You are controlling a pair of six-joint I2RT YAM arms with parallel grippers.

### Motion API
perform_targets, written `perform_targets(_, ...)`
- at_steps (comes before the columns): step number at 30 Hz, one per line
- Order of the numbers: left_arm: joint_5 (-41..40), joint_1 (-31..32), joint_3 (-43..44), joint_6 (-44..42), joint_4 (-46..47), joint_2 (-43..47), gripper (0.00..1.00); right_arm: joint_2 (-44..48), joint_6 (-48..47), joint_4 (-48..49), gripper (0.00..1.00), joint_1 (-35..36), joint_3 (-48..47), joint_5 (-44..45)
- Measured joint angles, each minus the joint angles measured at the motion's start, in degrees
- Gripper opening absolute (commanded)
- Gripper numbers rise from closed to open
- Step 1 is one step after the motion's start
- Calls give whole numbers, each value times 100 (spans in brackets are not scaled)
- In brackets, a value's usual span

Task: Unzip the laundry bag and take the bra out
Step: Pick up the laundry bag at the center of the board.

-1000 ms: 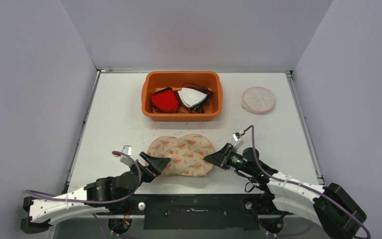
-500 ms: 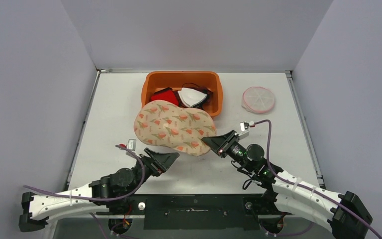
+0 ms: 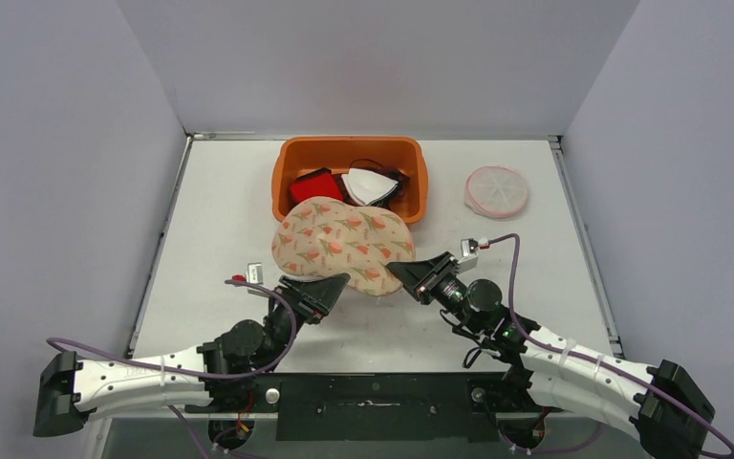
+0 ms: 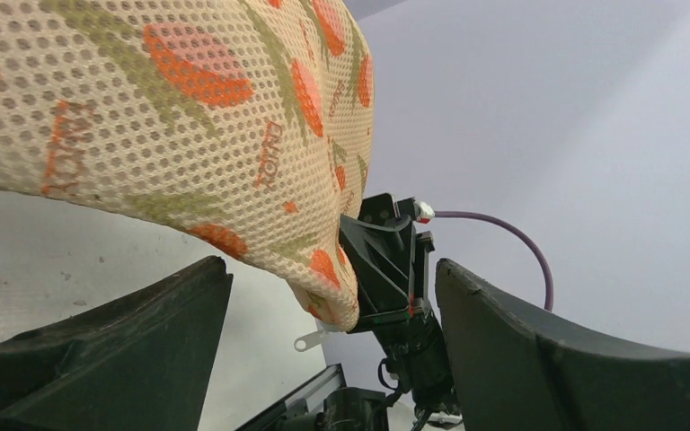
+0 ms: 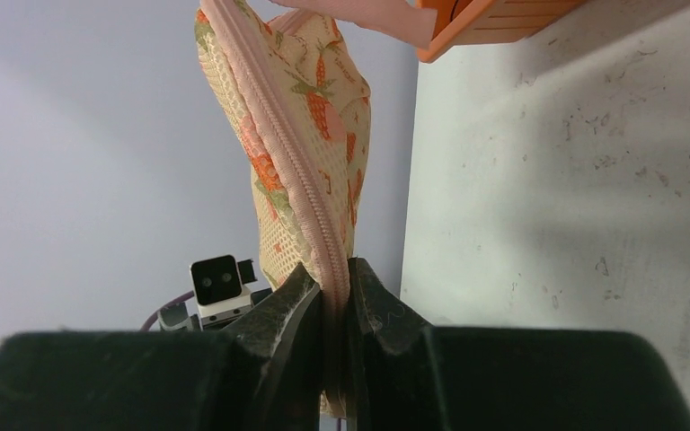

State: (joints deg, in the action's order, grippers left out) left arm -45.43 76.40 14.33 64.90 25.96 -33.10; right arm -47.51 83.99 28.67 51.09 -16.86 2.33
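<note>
The laundry bag [image 3: 339, 241], cream mesh with orange flowers, hangs in the air in front of the orange bin. My right gripper [image 3: 397, 270] is shut on its near right edge, and in the right wrist view the jaws [image 5: 332, 287] pinch the pink zipper seam [image 5: 298, 184]. My left gripper [image 3: 317, 285] is open just below the bag's near left edge and does not touch it. From the left wrist, the bag [image 4: 189, 126] fills the upper left, and its small white zipper pull [image 4: 310, 341] dangles between my open fingers [image 4: 108, 359]. The bra is hidden inside the bag.
The orange bin [image 3: 287, 206] stands behind the bag with red and white garments [image 3: 368, 184] in it. A round pink-rimmed mesh bag [image 3: 496, 190] lies at the back right. White side walls close in the table.
The right gripper has lifted the bag off the table and holds it hanging. The left gripper has moved forward and right, under the bag's near edge, and its jaws have narrowed slightly.
</note>
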Motion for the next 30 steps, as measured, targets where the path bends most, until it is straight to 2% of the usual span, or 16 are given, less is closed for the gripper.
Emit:
perform_targets(11, -328, -2, -295, -4, 909, -463, 63, -103, 227, 63, 5, 42, 48, 31)
perform_targets(16, -334, -83, -295, 17, 1121, -656, 45, -216, 267, 131, 5, 114, 48, 17)
perform_targets(21, -177, -291, -295, 42, 1198, -765, 42, -251, 297, 210, 5, 116, 48, 20)
perform_targets(22, -140, -330, -295, 48, 1209, -782, 38, -260, 304, 219, 5, 116, 48, 20)
perform_targets(26, -39, -420, -297, 92, 1241, -804, 1, -313, 306, 249, 5, 116, 48, -31)
perform_targets(27, -26, -428, -304, 87, 1246, -798, 0, -328, 297, 264, 5, 116, 46, -57)
perform_targets(28, -17, -444, -315, 76, 1239, -780, 0, -339, 271, 280, 8, 114, 46, -68)
perform_targets(29, -4, -452, -326, 55, 1224, -750, 0, -343, 232, 286, 18, 109, 46, -83)
perform_targets(30, 24, -452, -339, 42, 1191, -702, 0, -343, 173, 289, 33, 111, 46, -107)
